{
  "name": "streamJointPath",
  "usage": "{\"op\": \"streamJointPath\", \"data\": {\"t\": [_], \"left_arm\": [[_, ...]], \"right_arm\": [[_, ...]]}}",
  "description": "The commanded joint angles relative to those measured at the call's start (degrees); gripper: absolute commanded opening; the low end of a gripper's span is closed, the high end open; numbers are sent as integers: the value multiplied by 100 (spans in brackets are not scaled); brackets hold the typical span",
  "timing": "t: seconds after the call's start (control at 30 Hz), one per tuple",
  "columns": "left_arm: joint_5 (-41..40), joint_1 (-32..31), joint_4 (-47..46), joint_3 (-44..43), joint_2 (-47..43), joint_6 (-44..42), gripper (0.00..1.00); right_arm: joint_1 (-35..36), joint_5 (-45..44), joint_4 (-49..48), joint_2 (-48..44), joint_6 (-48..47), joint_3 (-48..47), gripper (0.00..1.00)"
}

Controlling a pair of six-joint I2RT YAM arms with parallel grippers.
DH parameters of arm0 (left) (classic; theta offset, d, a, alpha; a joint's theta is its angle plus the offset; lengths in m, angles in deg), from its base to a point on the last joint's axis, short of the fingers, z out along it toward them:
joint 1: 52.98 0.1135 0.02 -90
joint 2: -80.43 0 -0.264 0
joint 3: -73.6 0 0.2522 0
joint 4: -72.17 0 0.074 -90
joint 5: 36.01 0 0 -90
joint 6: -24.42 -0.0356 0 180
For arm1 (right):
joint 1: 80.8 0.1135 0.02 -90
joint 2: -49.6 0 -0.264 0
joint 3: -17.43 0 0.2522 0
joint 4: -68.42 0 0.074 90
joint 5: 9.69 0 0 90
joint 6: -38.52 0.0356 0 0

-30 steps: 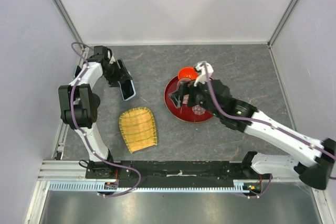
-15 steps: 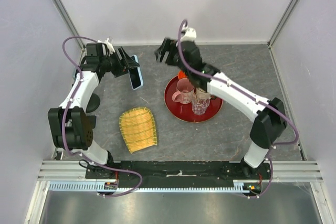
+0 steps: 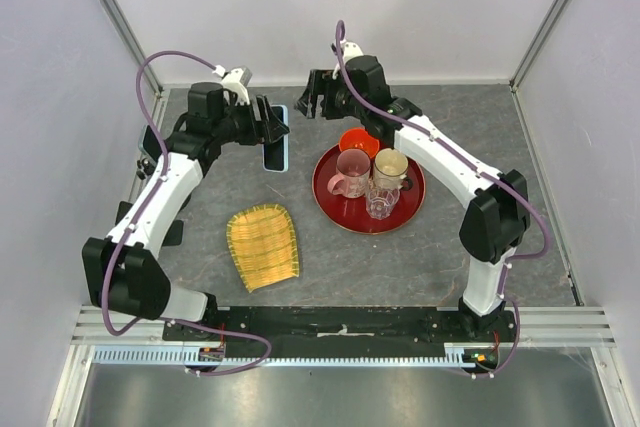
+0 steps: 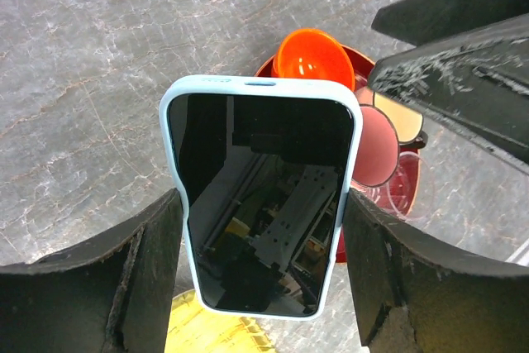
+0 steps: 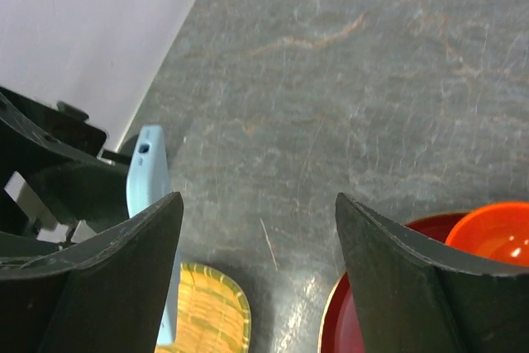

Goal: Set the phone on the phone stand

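Note:
The phone has a light blue case and a black screen. My left gripper is shut on it and holds it upright above the table, left of the red tray. In the left wrist view the phone sits between both fingers of that gripper, screen towards the camera. My right gripper is open and empty, just right of the phone at the back; it also shows in its wrist view, with the phone's edge to the left. I cannot make out a phone stand with certainty.
A red tray holds a pink cup, a tan cup, a clear glass and an orange bowl. A yellow bamboo mat lies at the front left. A dark object shows under the left arm.
My left gripper has carried the phone up and to the right, towards the tray. My right gripper has left the tray and now hovers at the back centre.

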Motion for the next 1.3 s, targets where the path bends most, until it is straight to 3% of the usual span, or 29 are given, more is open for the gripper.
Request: {"op": "streamJointPath", "data": {"t": [0.0,0.17,0.43,0.87,1.17,1.23,1.27], "left_arm": [[-353,-248,-536,38,-156,-600,2],[-546,-442,-580,81,-209,-864,2],[-582,-749,-720,178,-235,-1330,2],[-758,-1049,-870,319,-420,-1629,2],[-934,-1224,-843,337,-499,-1963,2],[-925,-1233,-826,328,-516,-1972,2],[-933,-1233,-817,328,-525,-1972,2]], "right_arm": [[-88,316,-67,-372,34,217,81],[-228,465,-154,-750,149,507,81],[-229,1537,-163,-733,325,472,73],[-115,1898,-102,-312,343,481,56],[43,2145,30,-91,106,384,49],[70,2171,21,-56,79,393,45],[79,2180,12,-47,70,402,36]]}}
